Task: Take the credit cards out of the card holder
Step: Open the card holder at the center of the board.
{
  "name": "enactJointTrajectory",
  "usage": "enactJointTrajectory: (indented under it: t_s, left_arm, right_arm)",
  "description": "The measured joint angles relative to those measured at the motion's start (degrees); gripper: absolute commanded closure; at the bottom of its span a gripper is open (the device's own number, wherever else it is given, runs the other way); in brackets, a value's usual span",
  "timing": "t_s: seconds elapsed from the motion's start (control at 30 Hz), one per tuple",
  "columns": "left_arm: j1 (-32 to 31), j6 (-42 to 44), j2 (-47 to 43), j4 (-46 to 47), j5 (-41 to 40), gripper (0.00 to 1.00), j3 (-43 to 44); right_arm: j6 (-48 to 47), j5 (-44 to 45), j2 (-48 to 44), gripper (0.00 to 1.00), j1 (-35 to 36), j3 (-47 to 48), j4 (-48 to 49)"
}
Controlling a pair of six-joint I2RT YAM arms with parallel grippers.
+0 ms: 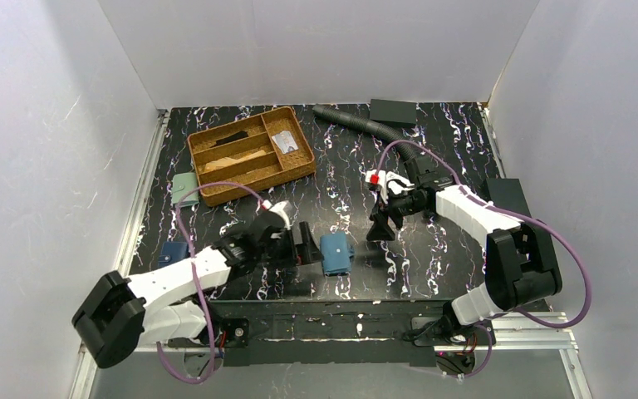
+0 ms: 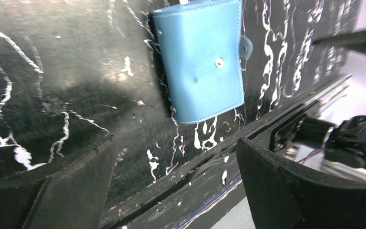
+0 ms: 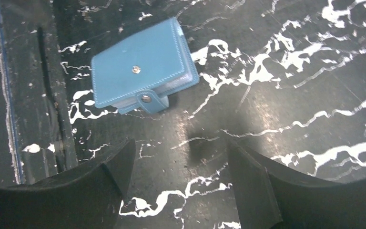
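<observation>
One teal card holder [image 1: 335, 253] lies closed and flat on the marbled black counter [image 1: 432, 166], near its front edge. The left hand [image 1: 305, 243] sits at its 9 o'clock and the right hand [image 1: 381, 229] at 2 o'clock, each gaping wide and holding nothing.

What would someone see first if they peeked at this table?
A closed teal card holder lies on the black marbled table near its front edge, with the left gripper and right gripper open on either side. A brown divided tray sits back left.
</observation>
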Motion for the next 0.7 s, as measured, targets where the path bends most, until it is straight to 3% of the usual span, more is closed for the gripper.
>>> enactJointTrajectory:
  t_s: [0.2, 0.27, 0.33, 0.6, 0.7]
  left_arm:
    - [-12.1, 3.2, 7.4, -16.7, -13.0, 0.09, 15.6]
    - [-15.0, 3.0, 9.9, -20.7, -16.9, 0.13, 19.0]
    - [-17.0, 1.9, 13.9, -24.3, -20.2, 0.17, 22.5]
    - [-22.2, -4.4, 38.8, -44.2, -29.4, 0.16, 45.1]
    - [-24.4, -5.0, 43.0, -48.0, -31.4, 0.16, 50.6]
  right_arm:
    - [4.5, 3.5, 0.0, 0.20, -2.4, 0.0, 1.8]
    - [5.5, 4.4, 0.0, 0.20, -3.0, 0.0, 2.1]
    - [6.0, 5.0, 0.0, 0.20, -3.3, 0.0, 2.3]
    - [7.0, 6.8, 0.0, 0.20, -3.4, 0.0, 3.0]
    - [7.0, 7.1, 0.0, 0.20, -3.5, 0.0, 3.0]
